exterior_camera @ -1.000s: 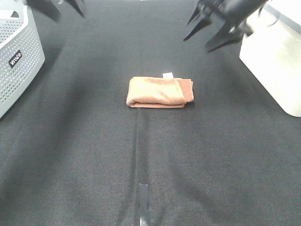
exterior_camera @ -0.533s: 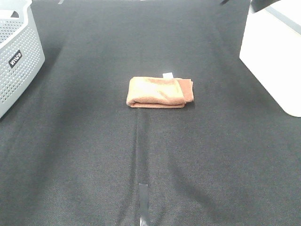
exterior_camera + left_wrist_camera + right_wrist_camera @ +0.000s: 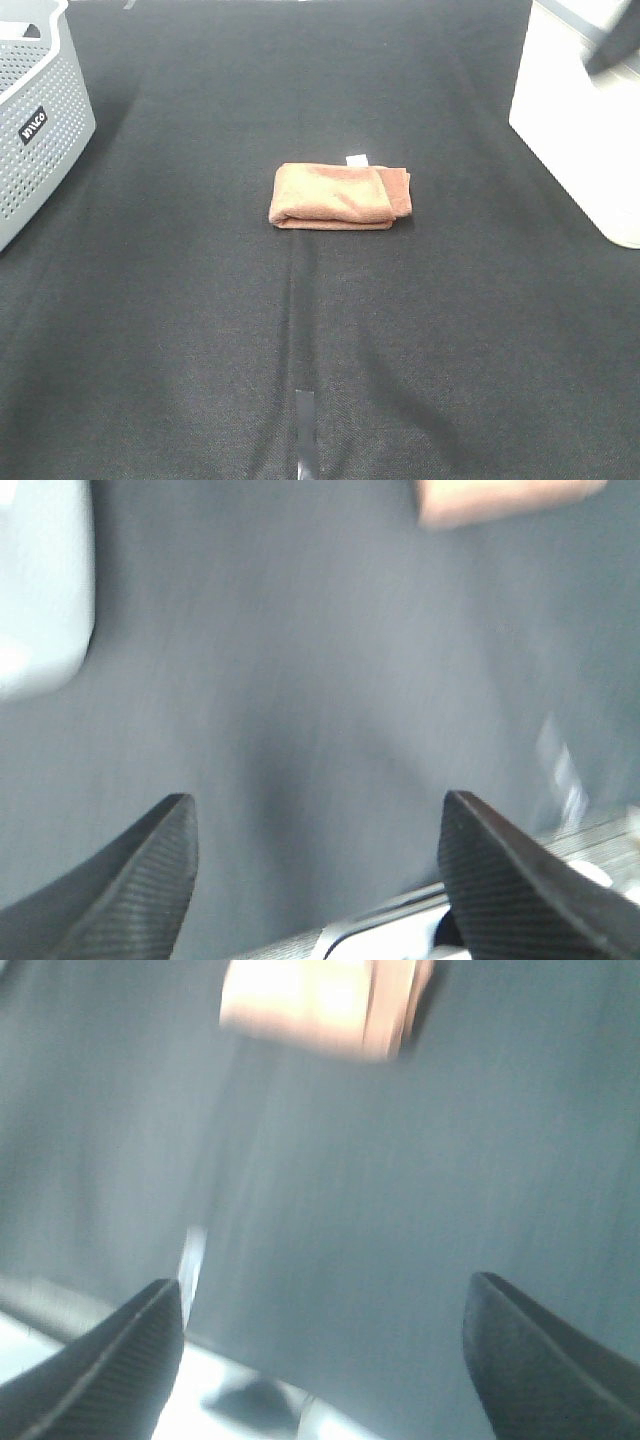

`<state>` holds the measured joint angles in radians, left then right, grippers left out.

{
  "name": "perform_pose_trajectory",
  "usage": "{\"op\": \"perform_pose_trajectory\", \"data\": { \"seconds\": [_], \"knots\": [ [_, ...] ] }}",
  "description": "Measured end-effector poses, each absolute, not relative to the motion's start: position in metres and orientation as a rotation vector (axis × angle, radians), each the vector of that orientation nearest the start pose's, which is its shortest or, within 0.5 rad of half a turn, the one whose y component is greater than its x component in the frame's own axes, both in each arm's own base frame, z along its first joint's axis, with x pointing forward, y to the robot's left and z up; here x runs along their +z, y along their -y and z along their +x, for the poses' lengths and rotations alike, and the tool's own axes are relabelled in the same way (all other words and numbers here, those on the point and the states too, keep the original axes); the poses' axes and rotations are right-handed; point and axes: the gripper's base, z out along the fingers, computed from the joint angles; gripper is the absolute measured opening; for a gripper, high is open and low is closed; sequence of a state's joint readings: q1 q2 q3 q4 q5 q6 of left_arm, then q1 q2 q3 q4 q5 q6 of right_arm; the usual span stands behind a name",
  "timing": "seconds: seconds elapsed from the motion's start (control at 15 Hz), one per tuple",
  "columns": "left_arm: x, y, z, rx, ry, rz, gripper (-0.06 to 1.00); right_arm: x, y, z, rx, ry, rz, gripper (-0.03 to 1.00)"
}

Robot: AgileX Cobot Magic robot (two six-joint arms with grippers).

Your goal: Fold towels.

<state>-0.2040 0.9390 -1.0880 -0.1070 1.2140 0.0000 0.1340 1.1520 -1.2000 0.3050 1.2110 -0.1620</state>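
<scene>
Judging from the compact bundle at the middle of the worktop (image 3: 180, 330), the folding appears complete or nearly so, and the step in hand reads as clearing both arms away from the work. Perform any retreat high and wide so that no finger drags across the cloth and opens a layer; if a further fold is judged necessary, approach the two corners of one short side from above and lift them evenly. The left end effector (image 3: 318, 865) hangs over bare dark fabric with its fingers spread wide and nothing between them; the right end effector (image 3: 322, 1350) is likewise spread and empty. The towel (image 3: 340, 196) lies flat, well apart from the grey perforated basket (image 3: 40, 130) on the left and the white container (image 3: 575, 140) on the right. It is a rust-coloured terry rectangle, stacked in several layers, with a rounded fold along its left end and slightly darker hemmed edges stepping out at its right end. A small white tag (image 3: 357, 160) protrudes at its far edge. Both wrist views are blurred, so finer detail cannot be read.
</scene>
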Motion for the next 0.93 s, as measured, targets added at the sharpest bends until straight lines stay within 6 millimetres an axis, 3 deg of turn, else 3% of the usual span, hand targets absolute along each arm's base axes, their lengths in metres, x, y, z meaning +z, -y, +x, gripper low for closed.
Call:
{"op": "perform_pose_trajectory", "data": {
  "seconds": [0.27,0.53,0.73,0.93],
  "knots": [
    [0.347,0.02,0.054,-0.234,-2.378,0.247,0.65,0.344,-0.041,0.113,0.395,-2.548,-0.345,0.73],
    [0.322,0.007,-0.008,-0.224,-2.15,0.275,0.65,0.312,-0.024,0.04,0.275,-2.397,-0.358,0.73],
    [0.301,0.002,-0.031,-0.177,-2.038,0.343,0.65,0.29,-0.014,0.001,0.185,-2.235,-0.35,0.73],
    [0.28,0.004,-0.02,-0.137,-2.095,0.411,0.65,0.281,-0.01,-0.009,0.146,-2.047,-0.316,0.73]
  ]
}}
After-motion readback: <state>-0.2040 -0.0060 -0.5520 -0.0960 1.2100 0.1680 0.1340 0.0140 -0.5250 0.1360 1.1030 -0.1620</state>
